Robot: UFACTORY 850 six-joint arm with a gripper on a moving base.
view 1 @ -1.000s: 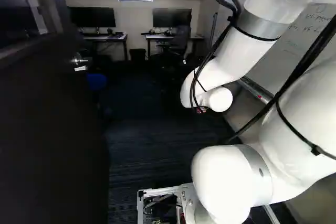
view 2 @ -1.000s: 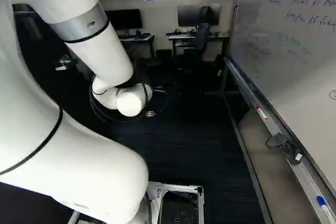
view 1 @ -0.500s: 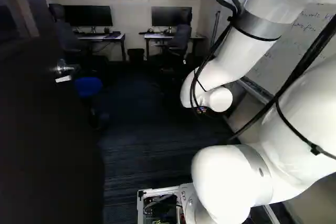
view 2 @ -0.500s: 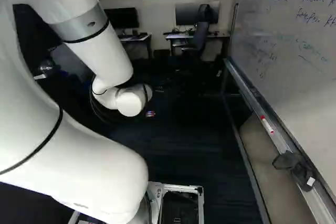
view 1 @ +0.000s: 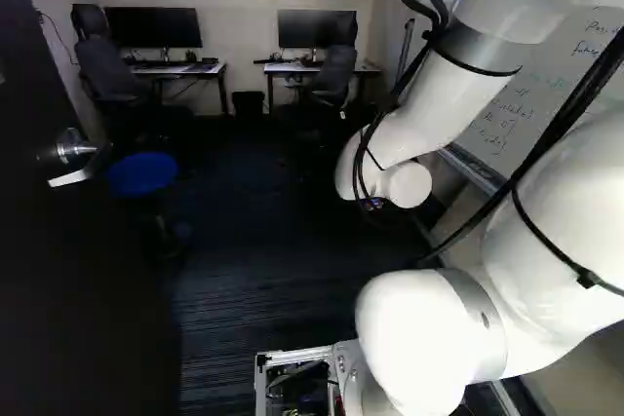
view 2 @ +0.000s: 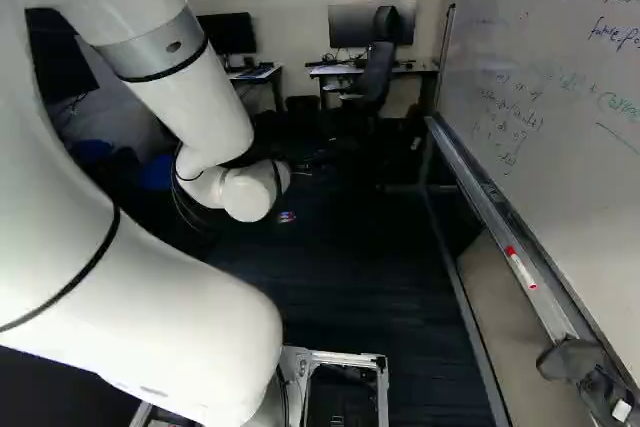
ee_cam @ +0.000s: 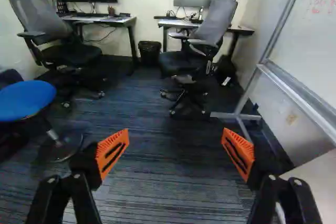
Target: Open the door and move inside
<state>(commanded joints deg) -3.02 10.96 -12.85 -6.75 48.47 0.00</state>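
The dark door [view 1: 88,280] stands open and upright at the near left of the scene, its flat face plain; a shiny silver lever handle [view 1: 72,151] juts from it, close to its free edge.

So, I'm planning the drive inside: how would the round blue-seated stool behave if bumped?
The stool probably slides rather than rolls: its round foot shows no wheels. Bumped high, it might tip, since one slim post carries the seat.

A silver-handled dark door [view 1: 83,280] stands open near a blue stool [view 1: 142,173]
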